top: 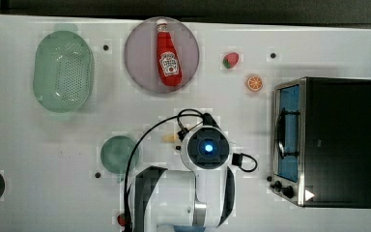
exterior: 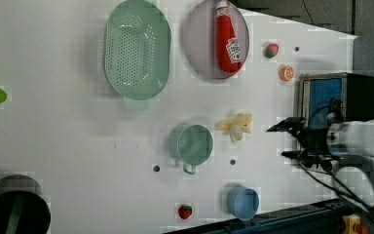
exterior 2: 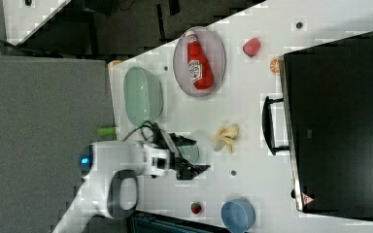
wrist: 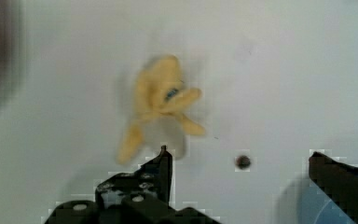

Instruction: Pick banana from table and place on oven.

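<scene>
Yellow banana [wrist: 161, 105] lies on the table [wrist: 270, 70], just beyond the wide-open tool [wrist: 240, 165].

top view: overhead | left, right views: high, sideways | wrist view: close above table [wrist: 279, 70]

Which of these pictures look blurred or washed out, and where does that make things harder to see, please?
Wrist view: the banana is soft-edged and smeared, and the red shape at one edge is just a blur. Left view: the arm behind the gripper is streaked. Top view: the white table is bright and washed out, with hardly any shadows. Right view: the oven top is a flat black.
</scene>
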You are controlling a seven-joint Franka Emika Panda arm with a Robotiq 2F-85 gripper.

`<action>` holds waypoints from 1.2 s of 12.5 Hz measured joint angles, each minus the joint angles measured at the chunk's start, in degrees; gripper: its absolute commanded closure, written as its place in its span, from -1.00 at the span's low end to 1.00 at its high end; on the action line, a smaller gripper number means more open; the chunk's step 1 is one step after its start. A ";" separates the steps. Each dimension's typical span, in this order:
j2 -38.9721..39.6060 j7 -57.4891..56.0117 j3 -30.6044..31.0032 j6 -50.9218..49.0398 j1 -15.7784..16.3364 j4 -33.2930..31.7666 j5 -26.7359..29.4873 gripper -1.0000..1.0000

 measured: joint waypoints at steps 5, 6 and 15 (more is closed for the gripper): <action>9.27 0.38 2.12 9.40 -0.20 2.35 -1.27 -1.00; 10.67 0.40 2.68 12.31 -0.14 2.69 -2.00 -1.00; 26.18 0.65 3.15 26.69 0.83 1.23 -1.07 -0.43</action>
